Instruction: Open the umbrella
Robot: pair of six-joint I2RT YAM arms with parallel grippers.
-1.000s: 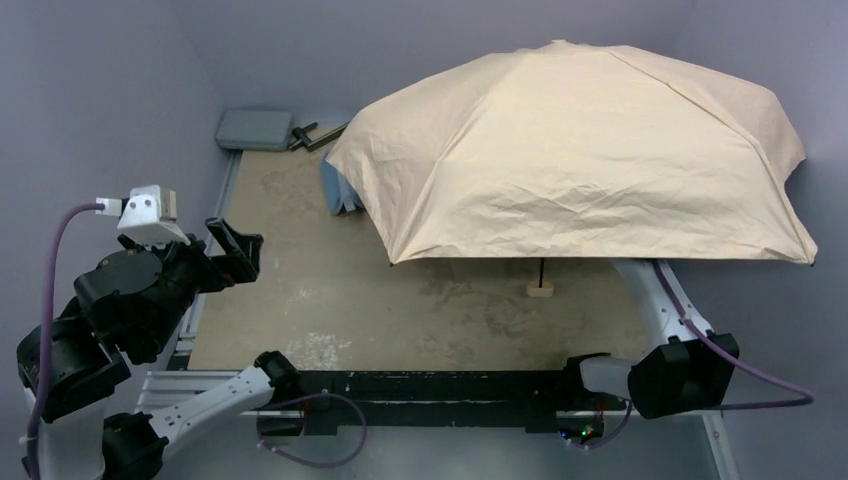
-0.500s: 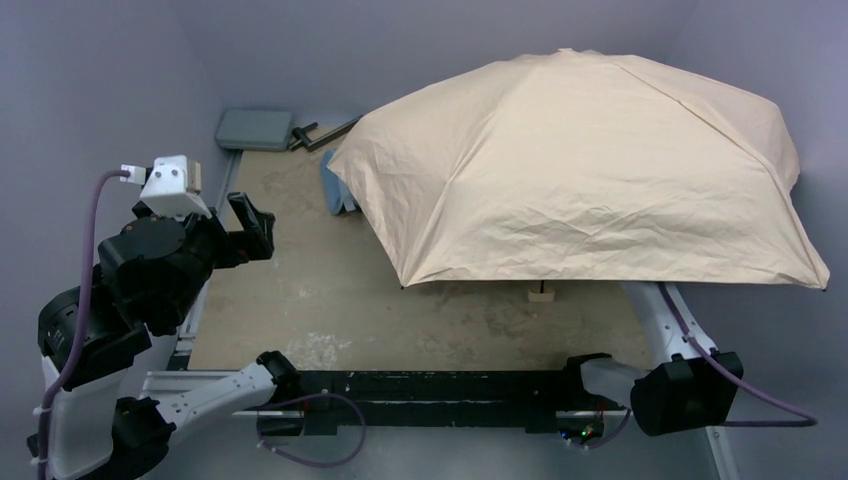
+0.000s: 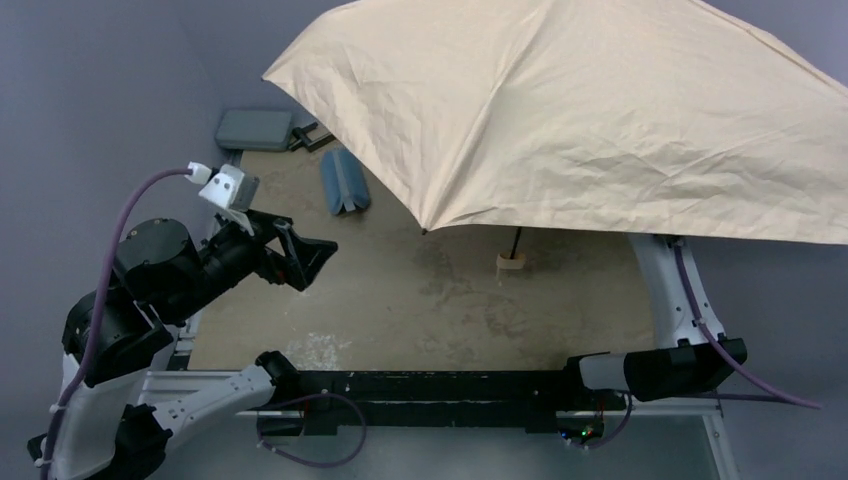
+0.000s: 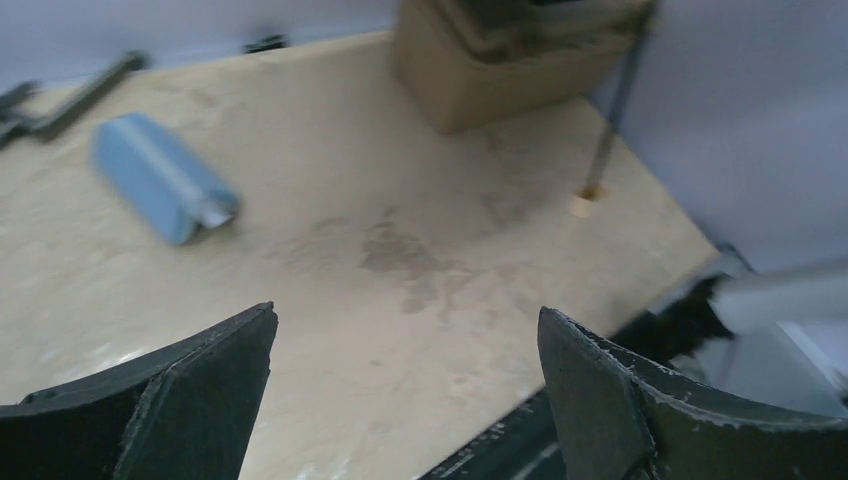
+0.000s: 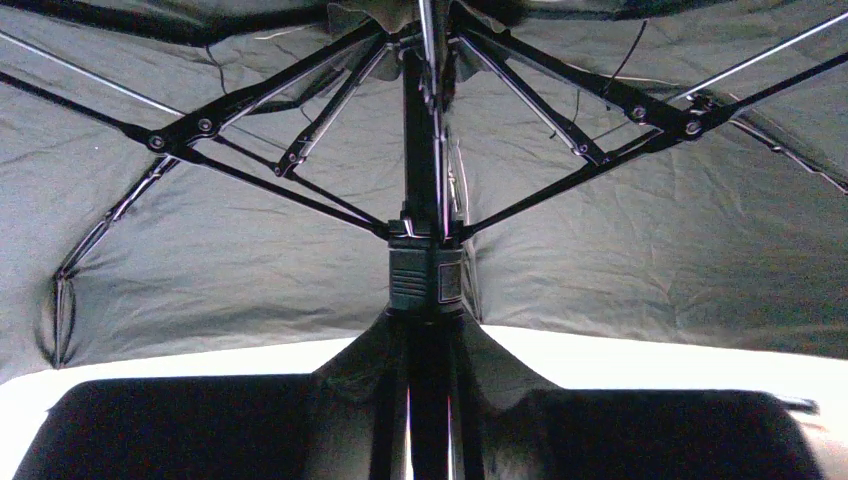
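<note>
Your right fingers (image 5: 200,430) pinch the thin black shaft (image 5: 418,140) of the beige-tan fabric folding umbrella (image 3: 600,110). This props its spread canopy, tilted, above the right side of the counter (image 3: 400,300). Your left fingers (image 4: 200,400), spread wide, hover empty at left, likely soon needed.

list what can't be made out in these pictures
- right jaws: top view, under the umbrella canopy; right wrist view, dark shapes at bottom edge
- toolbox: top view, under the canopy; left wrist view, blurred, cut by top edge
- canopy rim: cut by top view's upper and right edges
- handle: top view, too small to tell if it touches the table
</note>
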